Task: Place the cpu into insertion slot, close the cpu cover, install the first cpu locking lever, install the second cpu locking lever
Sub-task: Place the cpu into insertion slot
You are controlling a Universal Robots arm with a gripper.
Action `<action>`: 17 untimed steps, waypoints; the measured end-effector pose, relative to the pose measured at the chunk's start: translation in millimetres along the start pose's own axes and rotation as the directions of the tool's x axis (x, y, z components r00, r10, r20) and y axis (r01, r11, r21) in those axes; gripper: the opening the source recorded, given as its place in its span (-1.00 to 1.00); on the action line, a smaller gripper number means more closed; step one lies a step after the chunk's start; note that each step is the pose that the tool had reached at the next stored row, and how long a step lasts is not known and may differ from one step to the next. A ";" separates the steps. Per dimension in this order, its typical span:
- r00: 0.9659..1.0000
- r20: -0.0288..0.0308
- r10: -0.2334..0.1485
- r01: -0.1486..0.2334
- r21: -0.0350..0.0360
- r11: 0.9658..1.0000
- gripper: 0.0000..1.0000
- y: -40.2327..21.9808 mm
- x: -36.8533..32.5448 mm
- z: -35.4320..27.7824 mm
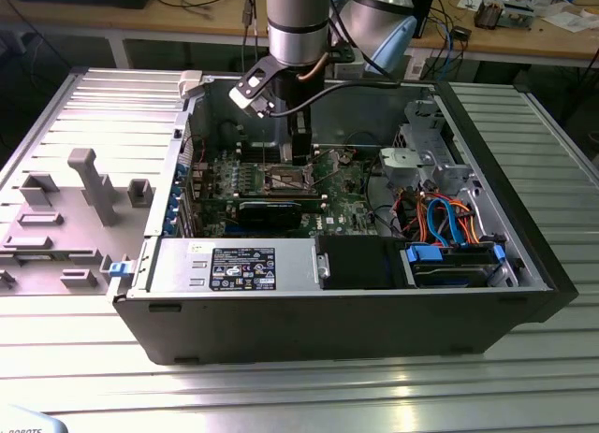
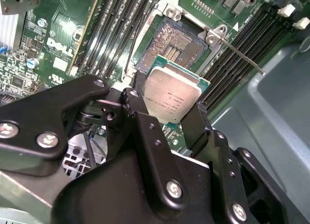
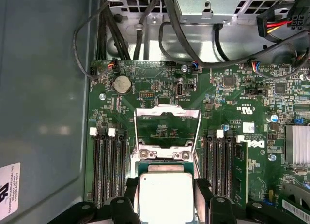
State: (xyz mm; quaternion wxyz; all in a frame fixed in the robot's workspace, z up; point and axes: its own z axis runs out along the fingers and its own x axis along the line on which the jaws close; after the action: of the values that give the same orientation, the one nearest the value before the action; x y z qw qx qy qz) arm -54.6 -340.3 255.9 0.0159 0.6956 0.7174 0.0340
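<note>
Off on the exterior view's left, a grey fixture tray (image 1: pixel 56 218) with moulded blocks lay on the ribbed metal bench (image 1: pixel 281 396). Beside it sat the open computer case (image 1: pixel 328 330), its labelled power supply (image 1: pixel 234 265) along the near wall. And there was the arm (image 1: pixel 298 21), reaching straight down into the case, with the gripper (image 1: pixel 299 148) low over the green board, right above the insertion slot (image 1: pixel 284 180). Further to the exterior view's right stood a silvery drive cage (image 1: pixel 426 152), with blue and orange cables (image 1: pixel 440 218) below it.

In the second wrist view the gripper (image 2: pixel 167 108) had the cpu (image 2: pixel 172 96) clamped by two opposite edges between its black fingers (image 2: pixel 138 108), silvery top facing the camera, green rim showing. The chip hung at the near edge of the insertion slot (image 2: pixel 172 45), whose dark pin field lay mostly uncovered; whether chip and slot touched could not be told. Long memory slots (image 2: pixel 116 25) ran on either side, and a thin locking lever (image 2: pixel 242 54) stuck out free past the socket.

In the first wrist view the cpu (image 3: pixel 166 195) sat in the gripper (image 3: pixel 167 200), and just beyond it the cpu cover (image 3: pixel 167 110) stood swung open, board visible through its window.
</note>
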 end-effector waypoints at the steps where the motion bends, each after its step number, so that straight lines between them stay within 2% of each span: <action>1: 1.000 0.000 0.000 0.000 -0.001 1.000 0.08 -0.1 0.0 0.0; 17: 1.000 0.000 -0.001 0.001 -0.009 1.000 0.08 -1.0 0.0 -0.1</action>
State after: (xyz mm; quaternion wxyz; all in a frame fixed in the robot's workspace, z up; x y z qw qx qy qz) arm -55.7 -340.4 256.0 0.0191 0.6954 0.7174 0.0370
